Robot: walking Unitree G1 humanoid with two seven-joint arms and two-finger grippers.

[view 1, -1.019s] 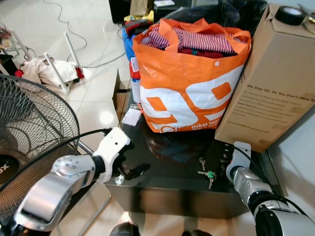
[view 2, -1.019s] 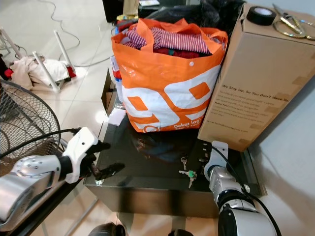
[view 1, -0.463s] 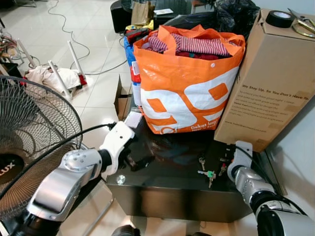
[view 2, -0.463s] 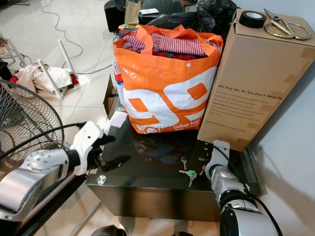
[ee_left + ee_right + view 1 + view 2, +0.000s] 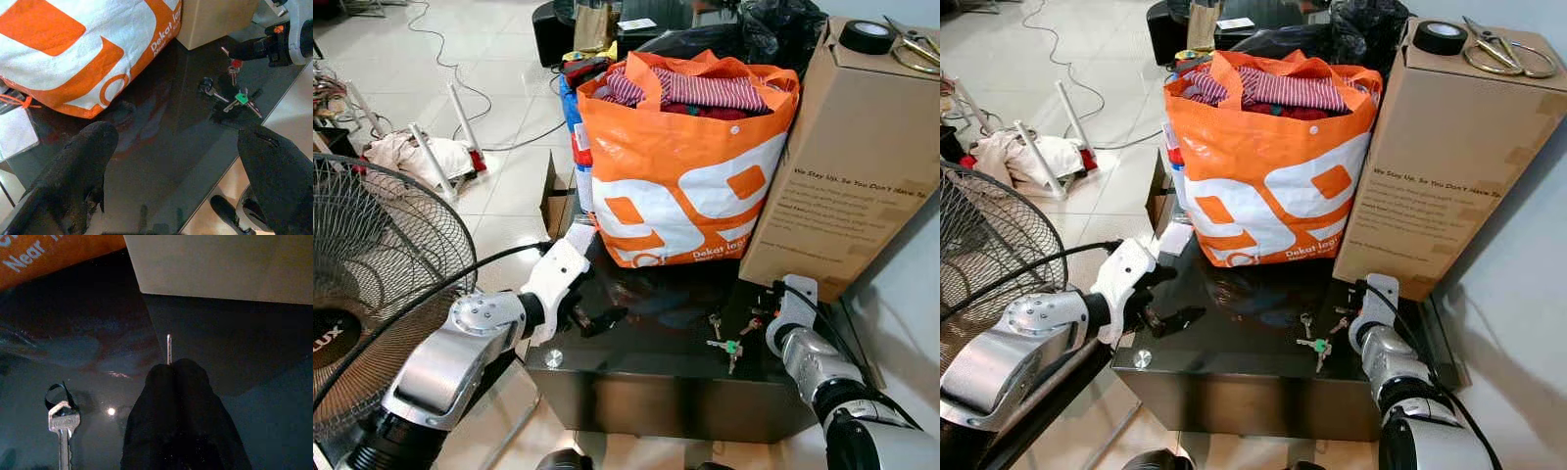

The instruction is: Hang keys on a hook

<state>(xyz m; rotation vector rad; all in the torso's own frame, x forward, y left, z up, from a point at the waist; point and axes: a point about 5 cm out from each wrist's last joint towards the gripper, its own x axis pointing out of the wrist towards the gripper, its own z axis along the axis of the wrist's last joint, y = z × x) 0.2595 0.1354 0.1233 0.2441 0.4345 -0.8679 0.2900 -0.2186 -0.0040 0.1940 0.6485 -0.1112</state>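
A small bunch of keys (image 5: 724,338) lies on the right part of a black glass table (image 5: 646,357): a silver key (image 5: 211,91), a green-tagged key (image 5: 240,98) and a red-headed key (image 5: 235,64). My right gripper (image 5: 756,318) is low over the table, right beside the bunch. It is shut, and a thin metal key blade (image 5: 168,348) sticks out past its fingertips (image 5: 171,377). My left gripper (image 5: 597,318) hovers open over the table's left part, well apart from the keys, with nothing between its fingers (image 5: 85,166).
A full orange shopping bag (image 5: 685,176) stands at the back of the table, and a tall cardboard box (image 5: 862,157) with a tape roll (image 5: 865,36) on top stands at the right. A floor fan (image 5: 372,284) is close on my left. Cables and clutter lie on the tiled floor.
The view has lifted a little. My left gripper has moved from the table's front left corner inward over the glass. The right gripper stays by the keys.
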